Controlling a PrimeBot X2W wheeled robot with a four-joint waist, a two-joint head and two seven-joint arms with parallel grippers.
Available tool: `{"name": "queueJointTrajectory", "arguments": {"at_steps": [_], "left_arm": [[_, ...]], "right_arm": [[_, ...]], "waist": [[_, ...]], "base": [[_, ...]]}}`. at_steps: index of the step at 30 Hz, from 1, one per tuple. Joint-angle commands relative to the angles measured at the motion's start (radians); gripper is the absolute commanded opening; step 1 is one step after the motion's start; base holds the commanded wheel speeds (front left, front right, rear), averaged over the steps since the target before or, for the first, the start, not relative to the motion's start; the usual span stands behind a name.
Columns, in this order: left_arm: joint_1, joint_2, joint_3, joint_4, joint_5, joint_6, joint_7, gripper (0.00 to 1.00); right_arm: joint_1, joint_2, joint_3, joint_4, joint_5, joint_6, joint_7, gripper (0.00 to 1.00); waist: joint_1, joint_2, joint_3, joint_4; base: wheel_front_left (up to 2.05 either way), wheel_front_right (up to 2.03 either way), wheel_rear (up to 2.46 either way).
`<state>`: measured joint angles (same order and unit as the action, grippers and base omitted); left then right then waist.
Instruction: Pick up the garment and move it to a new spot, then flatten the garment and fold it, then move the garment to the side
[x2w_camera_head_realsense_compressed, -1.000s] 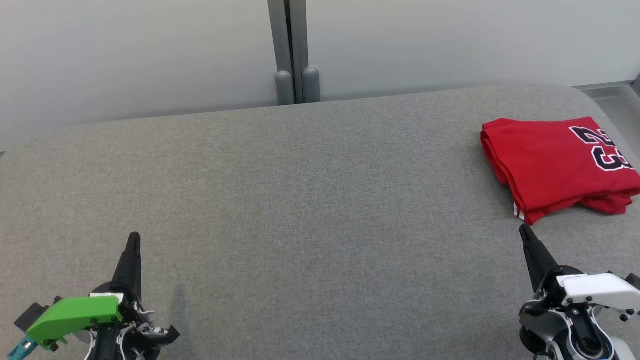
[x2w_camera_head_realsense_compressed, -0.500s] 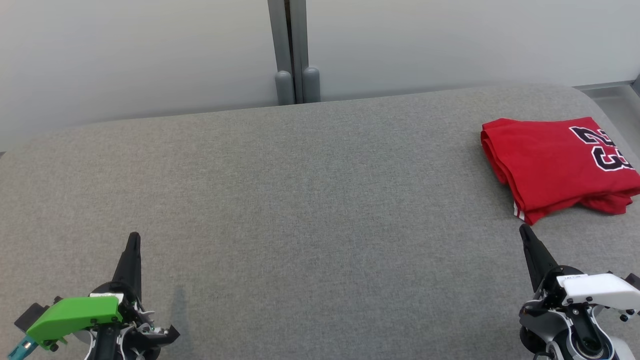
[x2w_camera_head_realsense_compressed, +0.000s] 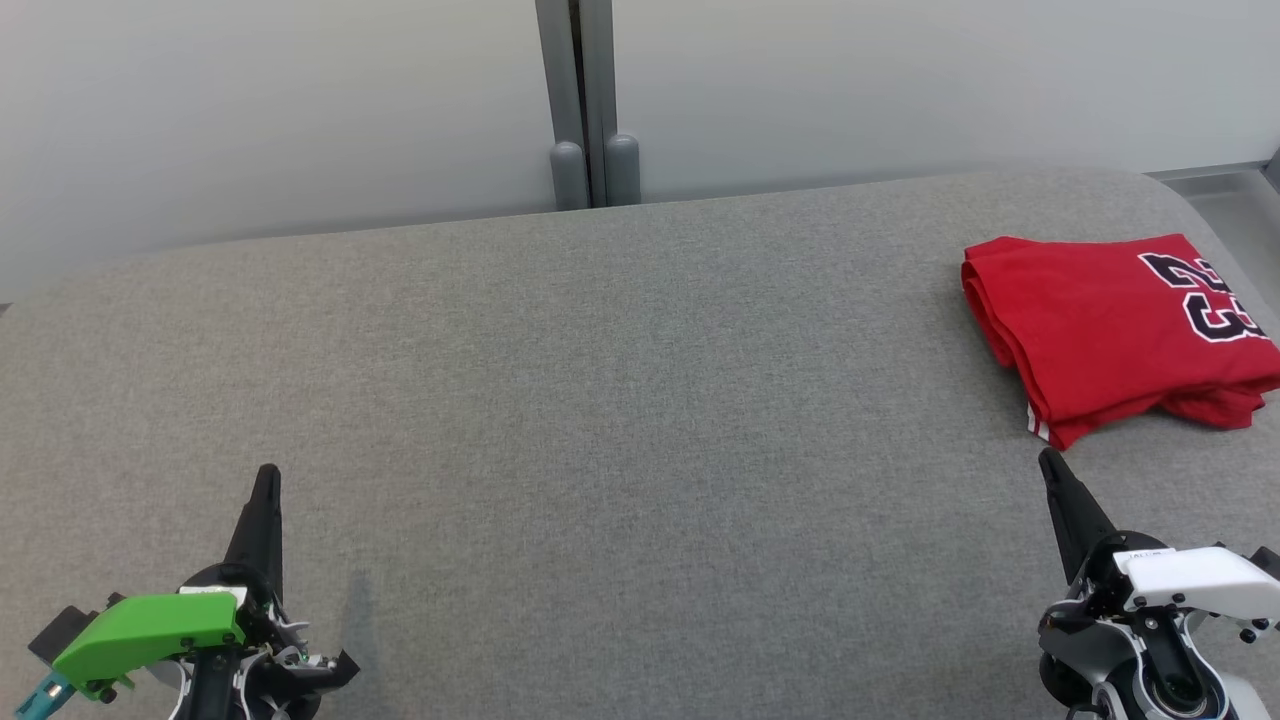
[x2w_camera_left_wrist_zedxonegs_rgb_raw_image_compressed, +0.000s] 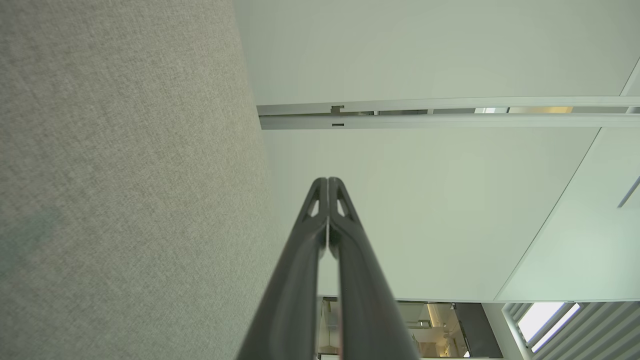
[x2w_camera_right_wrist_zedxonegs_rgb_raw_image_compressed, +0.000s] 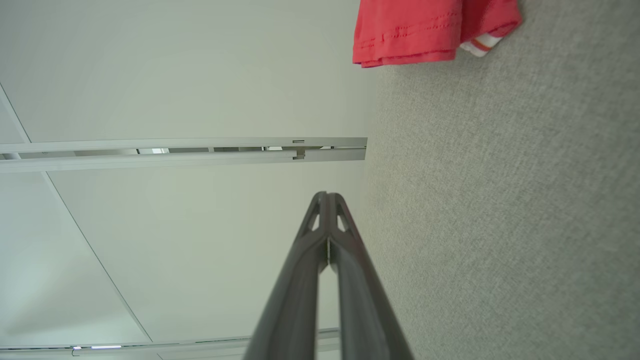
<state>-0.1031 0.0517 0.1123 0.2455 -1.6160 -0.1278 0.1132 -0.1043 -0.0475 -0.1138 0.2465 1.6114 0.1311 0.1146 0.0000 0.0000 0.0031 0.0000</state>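
The garment (x2w_camera_head_realsense_compressed: 1110, 330), a red jersey, lies folded at the far right of the grey padded table (x2w_camera_head_realsense_compressed: 640, 420), and neither gripper holds it. At the near left, the left gripper (x2w_camera_head_realsense_compressed: 266, 485) sits low over the table with its two dark fingers pressed together on nothing. At the near right, the right gripper (x2w_camera_head_realsense_compressed: 1052, 470) is likewise clenched and empty, with its tip near the garment's near corner but apart from it.

The garment looks light, soft and limp, and not at all fragile. Its stacked layers would likely slide apart or fall open if only the top one were pinched. The rounded folded edge on its left side looks the safest place to grip, taking all the layers at once. Two corners could be held, one per gripper, to keep it from sagging. A bit of white and red striped trim (x2w_camera_head_realsense_compressed: 1036, 425) shows at the near corner.

The number 23 (x2w_camera_head_realsense_compressed: 1205, 295), black with a white outline, lies sideways on the garment's right part. I can read no brand or label. Beyond the table stand a pale wall and a grey post (x2w_camera_head_realsense_compressed: 588, 100).
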Motion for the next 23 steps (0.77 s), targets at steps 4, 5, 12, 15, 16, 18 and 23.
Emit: {"name": "queueJointTrajectory", "arguments": {"at_steps": [4,5,12,15,16,18,23], "left_arm": [[-0.012,0.0,0.003,-0.001,0.004,-0.006,0.003,0.0],[-0.012,0.0,0.003,-0.001,0.004,-0.006,0.003,0.0],[-0.012,0.0,0.003,-0.001,0.005,-0.006,0.003,0.0],[-0.012,0.0,0.004,-0.001,0.005,-0.006,0.004,0.0],[-0.012,0.0,0.004,-0.001,0.005,-0.006,0.004,0.0],[-0.012,0.0,0.004,-0.001,0.005,-0.006,0.004,0.0],[-0.012,0.0,0.004,-0.001,0.005,-0.006,0.004,0.0]], "right_arm": [[-0.007,-0.005,-0.002,-0.004,0.003,-0.001,0.002,0.0],[-0.007,-0.005,-0.002,-0.004,0.003,-0.001,0.002,0.0],[-0.007,-0.005,-0.002,-0.004,0.003,-0.001,0.002,0.0],[-0.007,-0.005,-0.002,-0.004,0.003,-0.001,0.002,0.0],[-0.007,-0.005,-0.002,-0.004,0.003,-0.001,0.002,0.0],[-0.007,-0.005,-0.002,-0.004,0.003,-0.001,0.002,0.0],[-0.007,-0.005,-0.002,-0.004,0.003,-0.001,0.002,0.0]], "waist": [[0.0,0.0,0.0,0.0],[0.0,0.0,0.0,0.0],[0.0,0.0,0.0,0.0],[0.0,0.0,0.0,0.0],[0.0,0.0,0.0,0.0],[0.0,0.0,0.0,0.0],[0.0,0.0,0.0,0.0]], "base": [[0.0,0.0,0.0],[0.0,0.0,0.0],[0.0,0.0,0.0],[0.0,0.0,0.0],[0.0,0.0,0.0],[0.0,0.0,0.0],[0.0,0.0,0.0]]}}
